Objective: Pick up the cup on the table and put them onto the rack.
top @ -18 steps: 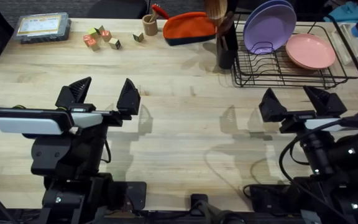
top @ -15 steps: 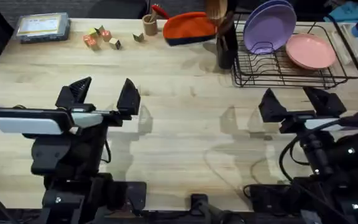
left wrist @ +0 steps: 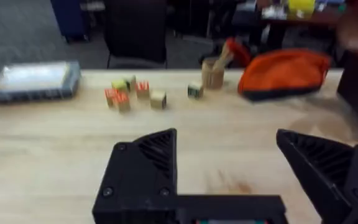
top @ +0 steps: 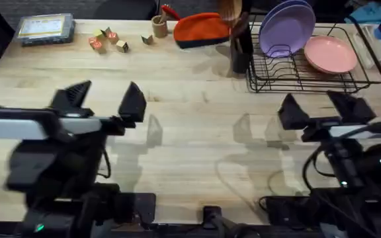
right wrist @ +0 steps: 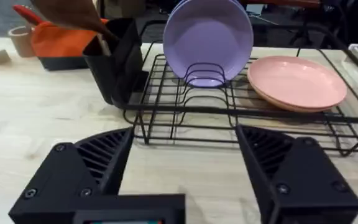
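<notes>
Progress looks nil: no cup can be made out on the table (top: 197, 132) or the rack (top: 309, 69) at upper right. Left gripper (top: 104, 99) and right gripper (top: 319, 109) both hang released, empty.

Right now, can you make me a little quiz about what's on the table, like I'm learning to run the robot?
1. True or false: the purple plate stands upright in the rack.
2. Which thing lies in the rack beside that plate? A the pink plate; B the orange pouch; C the wooden blocks.
3. Fill in: the left tool and the right tool both have their fingers ____.

Key: 1 true; 2 A; 3 open.
</notes>
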You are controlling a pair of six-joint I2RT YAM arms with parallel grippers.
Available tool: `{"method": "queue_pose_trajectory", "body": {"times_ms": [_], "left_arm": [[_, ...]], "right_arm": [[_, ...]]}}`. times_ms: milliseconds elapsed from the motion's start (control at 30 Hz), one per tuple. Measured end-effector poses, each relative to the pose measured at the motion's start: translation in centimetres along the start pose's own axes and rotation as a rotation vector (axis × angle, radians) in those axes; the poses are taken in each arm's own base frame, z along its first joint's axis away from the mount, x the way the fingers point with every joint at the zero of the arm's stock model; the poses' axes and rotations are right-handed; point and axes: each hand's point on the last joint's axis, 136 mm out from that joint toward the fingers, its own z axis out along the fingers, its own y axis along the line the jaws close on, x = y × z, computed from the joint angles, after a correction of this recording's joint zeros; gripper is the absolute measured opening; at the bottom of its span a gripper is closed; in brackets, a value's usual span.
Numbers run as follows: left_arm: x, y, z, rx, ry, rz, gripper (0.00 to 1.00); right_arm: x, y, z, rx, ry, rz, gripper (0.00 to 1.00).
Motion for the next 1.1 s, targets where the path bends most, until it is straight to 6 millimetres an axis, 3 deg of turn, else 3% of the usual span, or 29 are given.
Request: {"method": "queue_pose_trajectory", "body": {"times_ms": [133, 367, 633, 700, 900, 933, 1033, 1100], "left_arm": [[-3.9, -0.1, -0.8, 0.000, -0.037, 0.000, 0.993], [-6.7, 0.0, -0.3, -0.004, 0.085, 0.000, 0.993], [-10.7, -0.1, 1.3, -0.006, 0.192, 0.000, 0.993], [-12.0, -0.1, 2.1, -0.008, 0.273, 0.000, 0.993], [-13.0, -0.1, 3.1, -0.010, 0.419, -0.001, 0.993], [-13.4, -0.1, 3.6, -0.012, 0.533, -0.001, 0.993], [-13.8, -0.1, 4.8, -0.012, 0.563, -0.001, 0.993], [-13.3, -0.1, 4.6, -0.013, 0.586, -0.001, 0.993]], "right_arm": [[-3.7, 0.0, -1.1, 0.001, -0.049, -0.001, 0.994], [-8.4, 0.0, -2.7, 0.001, -0.011, 0.000, 0.994], [-12.8, -0.1, -2.3, 0.000, 0.096, 0.002, 0.994], [-14.7, -0.1, -1.4, -0.001, 0.145, 0.003, 0.994], [-16.4, 0.0, 0.2, -0.013, 0.234, 0.006, 0.994], [-16.6, 0.3, 1.2, -0.029, 0.334, 0.011, 0.994], [-16.1, 0.4, 2.2, -0.038, 0.454, 0.016, 0.994], [-16.0, 0.5, 2.2, -0.040, 0.457, 0.017, 0.994]]}}
